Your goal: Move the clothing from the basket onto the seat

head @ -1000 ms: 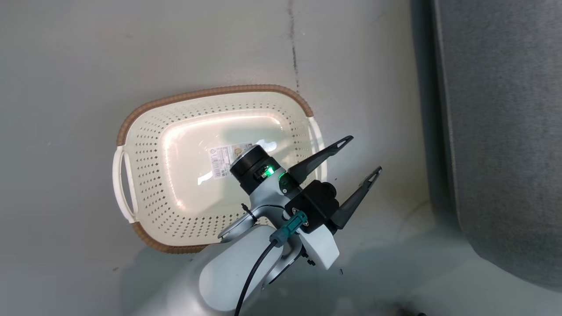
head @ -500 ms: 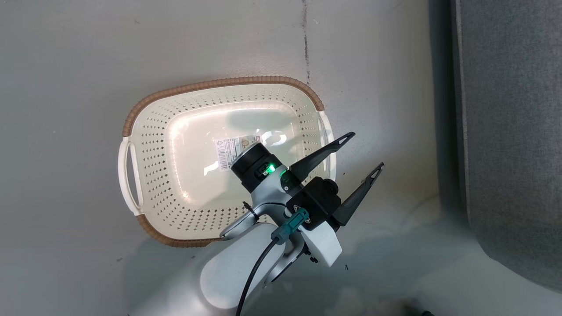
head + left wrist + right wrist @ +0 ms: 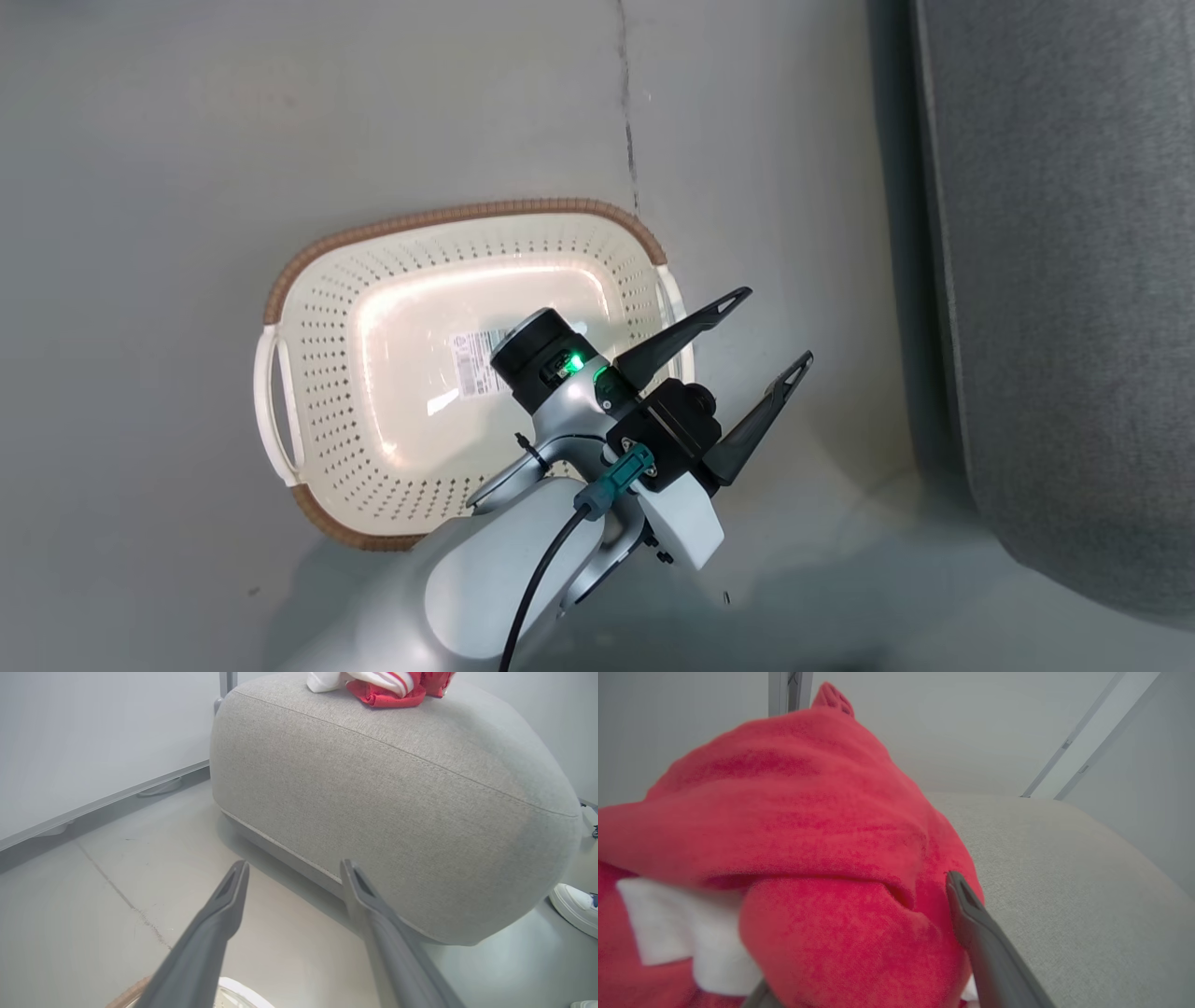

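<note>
The basket (image 3: pixel 467 207) sits on the grey floor (image 3: pixel 140 140). On its bottom is a white label sticker (image 3: pixel 471 364), its print too small to read. The left gripper (image 3: pixel 773 329) hangs above the basket's 3 o'clock handle, fingers spread wide and holding nothing. The seat (image 3: pixel 1074 280) stands at 3 o'clock in the head view.

In the left wrist view the clothing (image 3: pixel 383 688), red with white trim, lies on top of the seat at 12 o'clock, and a white shoe (image 3: pixel 577 905) shows at 4 o'clock.

The right gripper (image 3: pixel 896 877) is spread wide over the seat. Red fabric drapes over one finger and the other is bare.
</note>
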Controlling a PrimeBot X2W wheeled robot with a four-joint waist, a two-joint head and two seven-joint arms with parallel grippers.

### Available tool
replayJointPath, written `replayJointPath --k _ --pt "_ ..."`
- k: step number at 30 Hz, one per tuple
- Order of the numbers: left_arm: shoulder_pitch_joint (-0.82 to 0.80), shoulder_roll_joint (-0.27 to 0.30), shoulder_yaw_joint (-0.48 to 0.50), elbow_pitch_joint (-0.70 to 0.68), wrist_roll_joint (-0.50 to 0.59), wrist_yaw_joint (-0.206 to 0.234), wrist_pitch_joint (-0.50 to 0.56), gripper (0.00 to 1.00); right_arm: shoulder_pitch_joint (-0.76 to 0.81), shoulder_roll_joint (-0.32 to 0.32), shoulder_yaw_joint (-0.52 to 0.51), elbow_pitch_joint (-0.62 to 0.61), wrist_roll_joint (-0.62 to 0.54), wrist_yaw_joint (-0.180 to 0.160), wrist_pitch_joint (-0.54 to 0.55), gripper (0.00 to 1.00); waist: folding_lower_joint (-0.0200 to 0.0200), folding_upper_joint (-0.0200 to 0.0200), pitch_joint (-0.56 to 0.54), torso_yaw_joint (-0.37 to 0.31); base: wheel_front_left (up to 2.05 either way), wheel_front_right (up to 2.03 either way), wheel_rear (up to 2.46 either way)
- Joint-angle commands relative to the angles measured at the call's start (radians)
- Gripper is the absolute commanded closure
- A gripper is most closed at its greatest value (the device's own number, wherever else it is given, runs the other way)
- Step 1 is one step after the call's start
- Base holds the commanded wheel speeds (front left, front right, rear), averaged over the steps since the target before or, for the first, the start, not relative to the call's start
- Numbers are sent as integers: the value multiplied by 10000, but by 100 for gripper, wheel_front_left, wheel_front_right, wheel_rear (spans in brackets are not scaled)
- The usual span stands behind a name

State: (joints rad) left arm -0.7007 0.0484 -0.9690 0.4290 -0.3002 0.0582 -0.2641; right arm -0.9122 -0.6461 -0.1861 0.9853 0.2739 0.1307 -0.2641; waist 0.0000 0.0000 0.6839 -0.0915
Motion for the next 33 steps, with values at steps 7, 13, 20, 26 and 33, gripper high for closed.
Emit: replayJointPath --k 7,13,20,26,33 --pt "574 46 85 -158 -235 -36 7 0 1077 123 592 -627 45 3 -2 0 0 0 -1380 -169 0 0 0" --pt "1270 41 267 -251 -379 -133 8 0 2056 112 1042 -1710 265 3 -2 0 0 0 -2596 -228 0 0 0" --pt "2236 40 703 -413 -435 -121 7 0 3704 305 1165 -4179 1012 3 -1 0 0 0 -3988 -138 0 0 0" --pt "3016 46 1249 -575 -334 -120 8 0 5211 759 1097 -6300 1031 3 -2 0 0 0 -4975 137 0 0 0" --pt "3778 49 2182 -799 -197 32 8 0 6414 1584 1323 -8106 756 3 0 0 0 0 -5648 618 0 0 0"
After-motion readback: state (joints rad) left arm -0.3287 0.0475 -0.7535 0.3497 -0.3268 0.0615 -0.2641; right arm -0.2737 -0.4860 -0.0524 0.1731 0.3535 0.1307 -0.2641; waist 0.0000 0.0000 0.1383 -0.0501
